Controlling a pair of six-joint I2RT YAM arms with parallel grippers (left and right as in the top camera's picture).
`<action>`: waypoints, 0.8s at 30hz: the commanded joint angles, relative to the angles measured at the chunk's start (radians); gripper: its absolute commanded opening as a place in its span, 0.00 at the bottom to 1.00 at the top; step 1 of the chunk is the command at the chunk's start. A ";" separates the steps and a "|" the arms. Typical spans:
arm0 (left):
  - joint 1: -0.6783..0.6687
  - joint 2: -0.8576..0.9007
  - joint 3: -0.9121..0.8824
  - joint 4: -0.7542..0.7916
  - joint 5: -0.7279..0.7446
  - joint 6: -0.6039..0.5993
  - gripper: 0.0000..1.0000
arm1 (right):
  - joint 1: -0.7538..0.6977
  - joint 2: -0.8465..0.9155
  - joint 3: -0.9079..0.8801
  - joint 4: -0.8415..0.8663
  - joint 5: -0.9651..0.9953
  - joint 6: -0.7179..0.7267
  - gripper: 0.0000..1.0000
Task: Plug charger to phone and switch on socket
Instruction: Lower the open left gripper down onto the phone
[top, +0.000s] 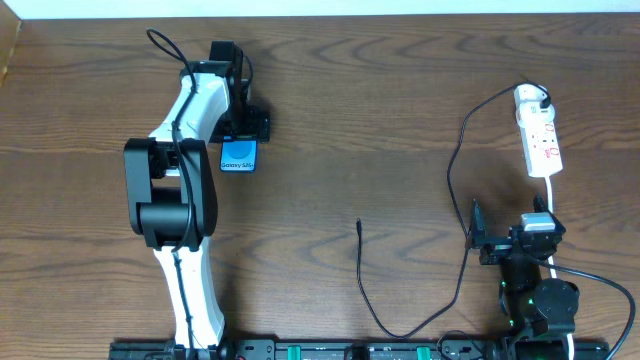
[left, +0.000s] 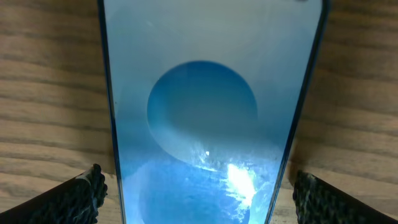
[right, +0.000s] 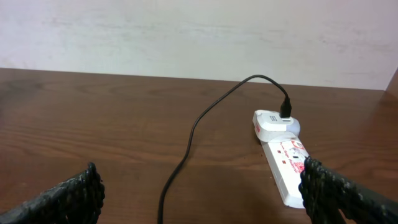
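The phone (top: 238, 157) lies flat at the far left with its blue screen (left: 205, 112) up. My left gripper (top: 243, 135) is low over it, open. Its two fingers (left: 74, 199) stand on either side of the phone's edges, with a narrow gap on each side. The socket (top: 540, 140) is a white strip at the far right. The charger's black cable (top: 462, 200) runs from a white adapter (right: 273, 122) on the socket, loops toward the front edge and ends in a loose tip (top: 359, 225) mid-table. My right gripper (top: 497, 232) hovers open in front of the socket (right: 283, 168), holding nothing.
The socket's white cord (top: 552, 195) runs toward the right arm's base (top: 540, 310). The black cable (right: 186, 143) crosses the wood between my right fingers. A pale wall rises behind the table's far edge.
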 joint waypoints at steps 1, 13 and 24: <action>-0.001 0.002 -0.005 -0.010 -0.006 0.009 0.98 | 0.005 -0.003 -0.002 -0.004 0.004 -0.012 0.99; -0.002 0.002 -0.005 -0.018 -0.035 0.009 0.98 | 0.005 -0.003 -0.002 -0.005 0.005 -0.012 0.99; -0.002 0.043 -0.005 -0.025 -0.008 0.021 0.98 | 0.005 -0.003 -0.002 -0.005 0.004 -0.012 0.99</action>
